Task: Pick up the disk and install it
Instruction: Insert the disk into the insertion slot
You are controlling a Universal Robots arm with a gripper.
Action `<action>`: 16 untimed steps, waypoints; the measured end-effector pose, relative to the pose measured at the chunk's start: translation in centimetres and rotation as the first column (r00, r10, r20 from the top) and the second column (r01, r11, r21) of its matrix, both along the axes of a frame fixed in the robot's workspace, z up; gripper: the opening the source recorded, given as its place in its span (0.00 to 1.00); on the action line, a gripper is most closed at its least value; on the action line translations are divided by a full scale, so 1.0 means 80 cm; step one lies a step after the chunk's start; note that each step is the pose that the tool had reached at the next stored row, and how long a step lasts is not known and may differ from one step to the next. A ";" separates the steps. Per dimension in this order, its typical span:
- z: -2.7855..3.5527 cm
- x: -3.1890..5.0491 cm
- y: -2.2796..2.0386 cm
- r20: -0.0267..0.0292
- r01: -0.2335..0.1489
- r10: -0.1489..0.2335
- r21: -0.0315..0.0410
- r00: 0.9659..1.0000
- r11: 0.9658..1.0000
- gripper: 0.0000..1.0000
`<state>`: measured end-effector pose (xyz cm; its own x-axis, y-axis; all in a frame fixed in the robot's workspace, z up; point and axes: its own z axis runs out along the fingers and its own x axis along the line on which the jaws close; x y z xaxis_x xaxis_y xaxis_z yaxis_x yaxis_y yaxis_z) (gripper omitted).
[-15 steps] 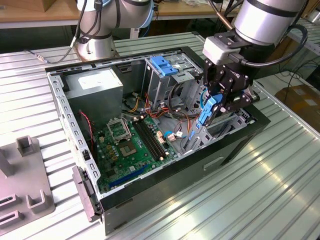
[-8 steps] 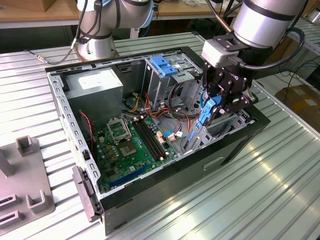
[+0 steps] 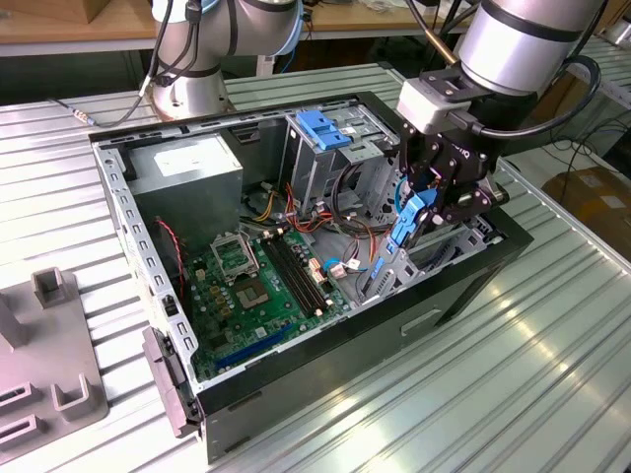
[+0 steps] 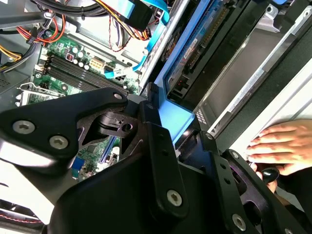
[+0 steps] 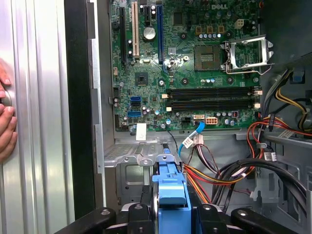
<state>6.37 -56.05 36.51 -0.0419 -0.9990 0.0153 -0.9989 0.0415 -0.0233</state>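
Observation:
My gripper (image 3: 419,212) hangs over the open computer case (image 3: 325,345), at the end toward the exterior view's right. It is shut on the blue carrier bracket of the disk (image 3: 389,258). The disk stands steeply tilted, and its lower end reaches down into the metal bay beside the motherboard (image 3: 256,286). In the second wrist view the dark disk (image 4: 195,44) runs away from the black fingers (image 4: 156,146) along the case wall. In the first wrist view the blue bracket (image 5: 170,187) sits between the fingers above the bay floor (image 5: 131,161).
A person's hand (image 4: 282,141) rests on the table close outside the case wall, also in the first wrist view (image 5: 6,122). Loose cables (image 5: 234,170) lie beside the bay. A blue latch (image 3: 320,128) tops the upper bay. A grey fixture (image 3: 39,384) stands at the exterior view's left.

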 end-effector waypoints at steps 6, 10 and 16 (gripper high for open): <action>-0.0023 0.000 0.0000 0.000 0.000 0.000 0.000 1.000 1.000 0.37; -0.0091 0.000 0.0000 0.001 0.000 0.000 0.000 1.000 1.000 0.37; -0.0107 0.000 0.0000 0.001 0.000 0.000 0.000 1.000 1.000 0.37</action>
<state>6.37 -56.06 35.65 -0.0419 -0.9990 0.0152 -0.9988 0.0415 -0.0244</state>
